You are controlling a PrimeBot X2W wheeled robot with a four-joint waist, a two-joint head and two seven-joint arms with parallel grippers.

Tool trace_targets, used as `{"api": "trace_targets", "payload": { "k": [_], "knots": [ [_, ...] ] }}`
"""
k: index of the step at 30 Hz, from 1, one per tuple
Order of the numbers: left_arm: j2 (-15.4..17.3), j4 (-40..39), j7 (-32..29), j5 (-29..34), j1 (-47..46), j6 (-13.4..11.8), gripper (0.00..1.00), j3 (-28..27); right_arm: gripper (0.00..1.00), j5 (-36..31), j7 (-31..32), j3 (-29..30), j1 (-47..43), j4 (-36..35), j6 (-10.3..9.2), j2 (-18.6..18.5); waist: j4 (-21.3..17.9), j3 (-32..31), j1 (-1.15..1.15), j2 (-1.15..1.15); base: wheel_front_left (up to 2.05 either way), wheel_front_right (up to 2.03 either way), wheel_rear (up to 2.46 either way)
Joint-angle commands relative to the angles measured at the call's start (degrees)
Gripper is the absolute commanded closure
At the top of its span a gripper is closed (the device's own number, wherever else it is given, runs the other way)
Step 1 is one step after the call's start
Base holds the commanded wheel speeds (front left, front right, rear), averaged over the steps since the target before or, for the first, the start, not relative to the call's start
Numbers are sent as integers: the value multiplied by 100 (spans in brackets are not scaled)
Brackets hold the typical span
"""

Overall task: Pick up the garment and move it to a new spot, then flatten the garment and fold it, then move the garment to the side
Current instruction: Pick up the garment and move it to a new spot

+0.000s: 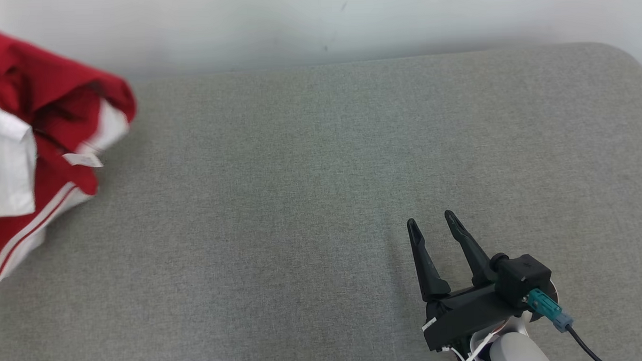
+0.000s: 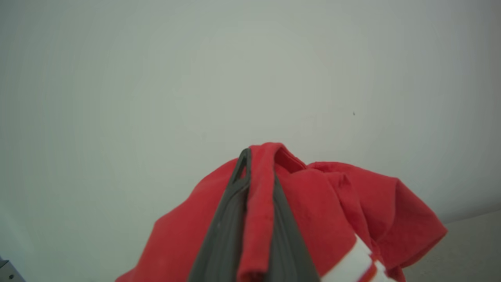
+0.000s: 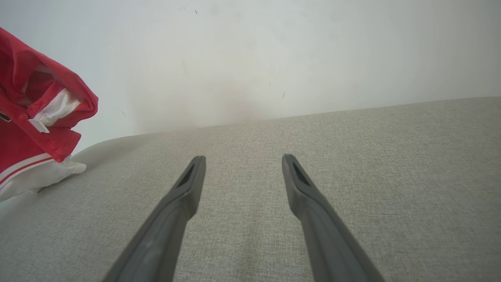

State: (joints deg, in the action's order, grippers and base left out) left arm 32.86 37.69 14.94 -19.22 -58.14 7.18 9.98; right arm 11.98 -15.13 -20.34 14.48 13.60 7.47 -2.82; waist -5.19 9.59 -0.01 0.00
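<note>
Grey woven padding (image 1: 322, 202) runs wide under a pale wall (image 1: 315, 20), and all the action is at the left edge. Over there the red garment (image 1: 46, 104) with its white trim hangs bunched and raised, and in the right wrist view its lower white hem looks to be touching the padding. The left gripper (image 2: 258, 172) has its two dark fingers pressed together on a narrow red fold, with cloth draping off both sides. Sweep right across the padding, and near the bottom right sits the right gripper (image 1: 431, 219), fingers spread wide, holding nothing, well apart from the cloth. The danger now, as I read it: that pinch is on a thin ridge of fabric, so a quick swing to a new spot could let it slide out. A dragging hem might also snag and twist the bundle, making the flattening harder.
</note>
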Motion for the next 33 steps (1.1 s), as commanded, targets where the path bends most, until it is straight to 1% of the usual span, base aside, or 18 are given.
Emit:
{"api": "trace_targets", "payload": {
  "k": [1, 7, 11, 12, 13, 17, 22, 23, 27, 30, 33],
  "knots": [
    [-5, -270, -2, -50, -115, 8, 100, 85, 0, 50, -5, -6, -85, -22, 4, -12, -30, -42, 1, 0, 0, 0, 0],
    [-73, -1427, -341, -186, -142, 13, 100, 398, 0, 185, -5, -3, -107, -75, 4, -11, -261, -81, 1, 0, 0, 0, 0],
    [-206, -2245, -683, -286, -104, 17, 100, 651, 0, 268, -5, 14, -126, -83, 4, -11, -487, -132, 1, 0, 0, 0, 0],
    [-206, -2245, -683, -286, -104, 17, 100, 651, 0, 268, -5, 14, -126, -83, 4, -11, -487, -132, 1, 0, 0, 0, 0],
    [-284, -2618, -846, -352, -73, 18, 100, 750, 0, 309, -5, 13, -144, -85, 4, -11, -625, -172, 1, 0, 0, 0, 0],
    [-525, -3205, -1140, -479, -4, -5, 100, 979, 0, 369, -5, -3, -189, -109, 4, -11, -923, -246, 1, 0, 0, 0, 0],
    [-861, -3616, -1412, -579, -23, -52, 100, 1229, 0, 408, -5, 14, -237, -145, 4, -9, -1223, -254, 1, 0, 0, 0, 0],
    [-861, -3616, -1412, -579, -23, -52, 100, 1229, 0, 408, -5, 14, -237, -145, 4, -9, -1223, -254, 1, 0, 0, 0, 0],
    [-1095, -3843, -1520, -677, 90, -109, 100, 1397, 0, 461, -5, 19, -235, -195, 4, -10, -1423, -193, 1, 0, 0, 0, 0],
    [-1199, -3947, -1521, -702, 294, -193, 100, 1503, 0, 448, -5, 48, -250, -225, 4, -9, -1482, -93, 1, 0, 0, 0, 0],
    [-1275, -3925, -1443, -819, 721, -292, 100, 1566, 0, 411, -5, 97, -239, -252, 4, -8, -1471, 25, 1, 0, 0, 0, 0]
  ]
}}
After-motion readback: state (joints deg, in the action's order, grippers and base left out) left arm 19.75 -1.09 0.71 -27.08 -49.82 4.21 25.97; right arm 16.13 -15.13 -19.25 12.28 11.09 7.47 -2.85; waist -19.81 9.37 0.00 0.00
